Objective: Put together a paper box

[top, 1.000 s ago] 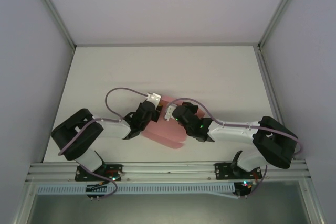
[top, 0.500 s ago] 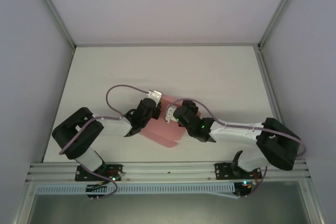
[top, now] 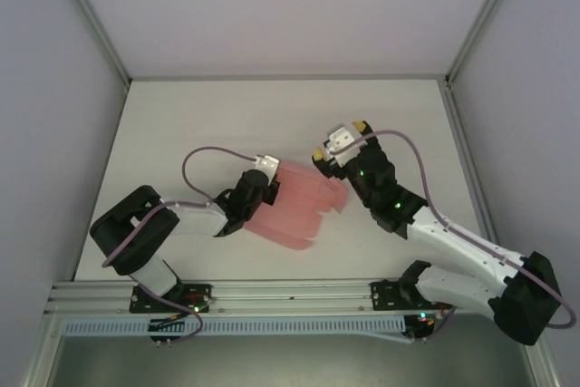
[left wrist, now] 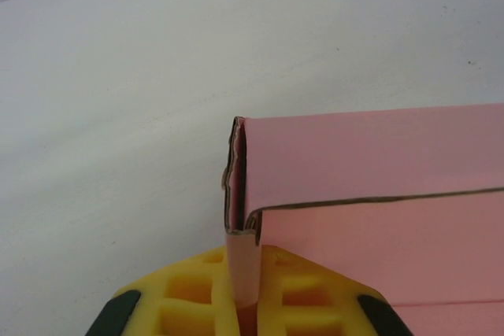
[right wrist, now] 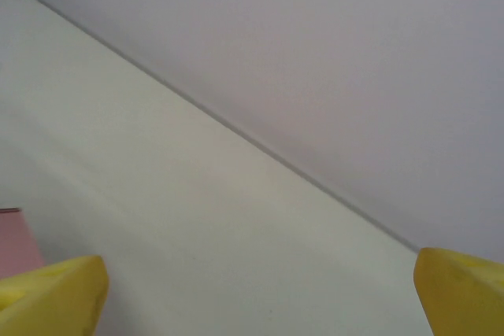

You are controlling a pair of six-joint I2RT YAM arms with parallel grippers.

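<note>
The paper box (top: 294, 210) is lying on the white worktop (top: 181, 124), a pink piece of thin card, partly folded, with cut tabs showing along its right edge. The left claw (top: 269, 189) is right on the box's left edge. From the left wrist camera the grip is plain: the yellow fingers (left wrist: 307, 293) are pressed together on a thin upright flap of pink card, clamped tight, no gap to speak of. Just beyond that flap the card doubles over itself, a folded edge standing up with a flat pink panel running off to the right of it.

Over to the right claw (top: 340, 140), which sits off the box's far right corner, apart from the card and touching nothing. Its jaws stand wide. In the right wrist view one yellow fingertip (right wrist: 55, 297) is at the lower left and the other at the lower right, with bare worktop and the grey wall between them. A small pink corner of the box (right wrist: 16, 238) peeks in just above that left fingertip.

A purple cable (top: 204, 159) loops off the left arm, to the left of the box.
</note>
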